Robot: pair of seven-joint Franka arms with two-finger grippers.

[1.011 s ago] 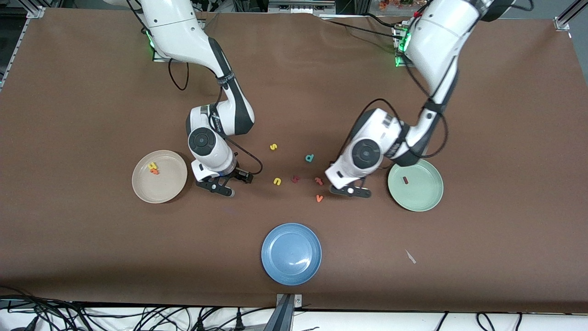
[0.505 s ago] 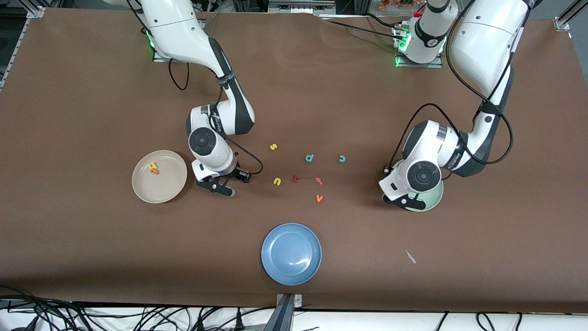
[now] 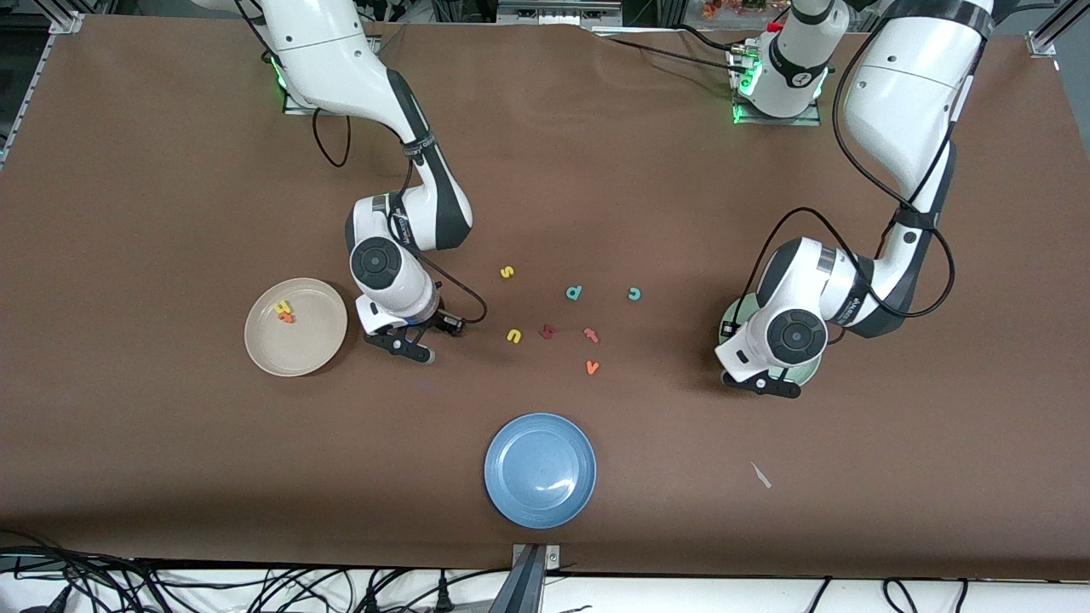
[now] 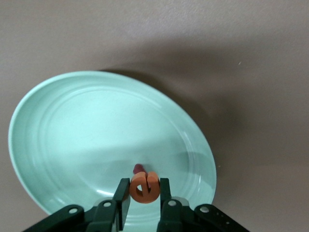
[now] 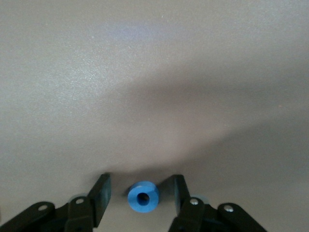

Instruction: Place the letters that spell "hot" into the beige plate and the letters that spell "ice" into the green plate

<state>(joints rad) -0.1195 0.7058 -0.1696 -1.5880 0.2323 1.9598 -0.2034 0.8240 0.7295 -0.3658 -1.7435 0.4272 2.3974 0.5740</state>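
We see the left gripper [image 4: 144,205] over the green plate [image 3: 811,368], its fingers pinched on the orange "e" [image 4: 144,187]. One second earlier this gripper hung low over the loose letters at mid-table; it has since travelled to the plate at the left arm's end. The dark red "i" [image 4: 138,168] already lies in the plate, directly beneath the carried letter. We judge the release of the "e" to be the step in hand. The grip appears to be only starting to ease, so the letter may still cling to one finger.

The teal "c" [image 3: 633,294], uncovered once the left arm moved off, lies on the table [image 3: 170,468] beside the teal "d" [image 3: 574,293], toward the left arm's end. It is the last letter of "ice" left to fetch.

The right gripper [image 5: 140,195] sits low over the table just beside the beige plate [image 3: 315,358]. Its fingers stand well apart on either side of the blue "o" [image 5: 143,197], not yet touching it, and have narrowed a little over the past second. The arm itself has not shifted. The yellow "h" [image 3: 282,306] and orange "t" [image 3: 287,318] rest in the beige plate, so the "o" would complete "hot".
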